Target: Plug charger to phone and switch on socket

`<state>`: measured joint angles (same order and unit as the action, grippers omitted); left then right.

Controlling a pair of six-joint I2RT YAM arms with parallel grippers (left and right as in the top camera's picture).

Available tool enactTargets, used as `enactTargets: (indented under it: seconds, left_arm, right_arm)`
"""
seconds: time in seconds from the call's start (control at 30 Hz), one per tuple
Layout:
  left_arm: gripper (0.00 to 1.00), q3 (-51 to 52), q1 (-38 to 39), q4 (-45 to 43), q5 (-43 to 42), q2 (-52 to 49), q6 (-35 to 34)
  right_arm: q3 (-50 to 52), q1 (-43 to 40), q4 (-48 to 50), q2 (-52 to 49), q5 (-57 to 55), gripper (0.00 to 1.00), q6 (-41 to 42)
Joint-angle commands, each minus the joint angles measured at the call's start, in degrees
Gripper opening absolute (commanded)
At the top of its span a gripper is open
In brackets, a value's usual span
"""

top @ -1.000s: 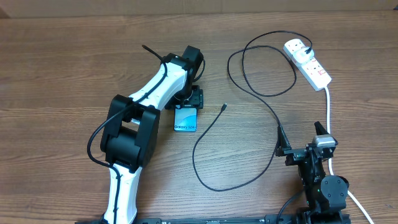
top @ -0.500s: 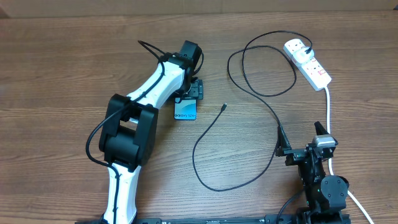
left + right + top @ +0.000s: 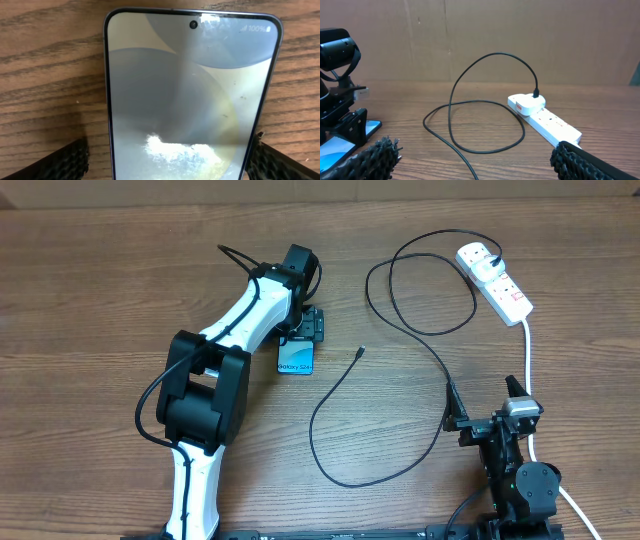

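The phone [image 3: 297, 360] lies flat on the wooden table, its blue screen up and the "Galaxy S24" end toward me. My left gripper [image 3: 304, 332] stands open over its far half. In the left wrist view the phone [image 3: 190, 90] fills the frame, with the left gripper [image 3: 167, 167] straddling it, one finger on each long side. The charger [image 3: 420, 345] is a black cable looping across the table. Its connector tip [image 3: 360, 351] lies free right of the phone, and its white plug [image 3: 477, 255] sits in the socket [image 3: 500, 285]. My right gripper [image 3: 483, 402] hovers open and empty near the front right.
The socket's thick white cord [image 3: 528, 355] runs down the right side past the right arm. From the right wrist view I see the socket [image 3: 552, 124], the cable loop [image 3: 485, 102], the phone [image 3: 335, 146] and the left arm's wrist [image 3: 337, 55].
The left gripper has opened wider and shifted toward the far side. The phone has slid a little the same way. The right arm is unchanged.
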<state>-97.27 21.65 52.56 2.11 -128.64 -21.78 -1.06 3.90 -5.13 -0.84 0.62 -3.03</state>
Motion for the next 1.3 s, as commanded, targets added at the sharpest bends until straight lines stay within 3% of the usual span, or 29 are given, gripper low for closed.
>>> enactTargets:
  seconds: [0.0, 0.2, 0.33, 0.6, 1.0, 1.27]
  left_arm:
    - [0.93, 3.0, 0.1, 1.1, -1.7, -5.1, 4.6]
    - [0.93, 3.0, 0.1, 1.2, -3.0, -5.1, 4.7]
    - [0.80, 3.1, 0.1, 1.4, -3.2, -5.1, 4.6]
    - [0.71, 3.1, 0.1, 0.5, -3.0, -5.1, 4.1]
    - [0.70, 1.9, 0.1, 1.6, -2.9, -5.1, 1.4]
    - [0.70, -4.7, 0.1, 8.7, -4.9, -5.1, -1.0]
  right_arm:
    - [0.6, 0.2, 0.3, 0.7, -0.6, 1.00, -0.2]
    - [0.6, 0.2, 0.3, 0.7, -0.6, 1.00, -0.2]
    - [0.6, 0.2, 0.3, 0.7, -0.6, 1.00, -0.2]
    - [0.6, 0.2, 0.3, 0.7, -0.6, 1.00, -0.2]
    - [0.6, 0.2, 0.3, 0.7, -0.6, 1.00, -0.2]
    - [0.6, 0.2, 0.3, 0.7, -0.6, 1.00, -0.2]
